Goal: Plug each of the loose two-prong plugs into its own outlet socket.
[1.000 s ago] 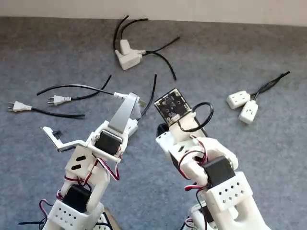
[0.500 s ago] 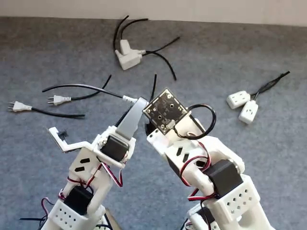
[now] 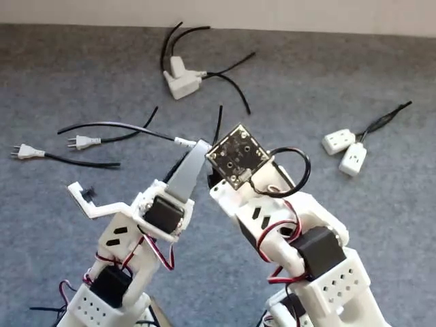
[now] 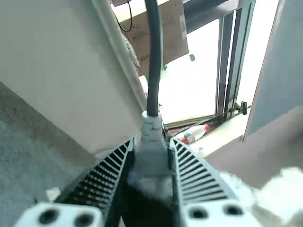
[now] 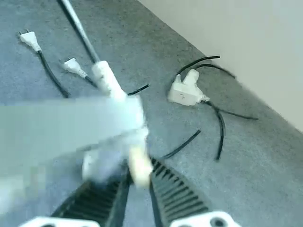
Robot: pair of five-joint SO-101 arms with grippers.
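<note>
I have a plug (image 4: 151, 163) clenched in the left gripper (image 4: 151, 144) jaws, aloft for mating. The right gripper (image 5: 138, 170) sits just beside that plug; I cannot tell its grip.

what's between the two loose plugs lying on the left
Bare carpet, nothing else, between the outer plug and the inner plug, seen in the high view.

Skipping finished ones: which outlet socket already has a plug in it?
The far socket near the wall, with a white plug standing in it. The two sockets at the right lie side by side with nothing plugged in.
</note>
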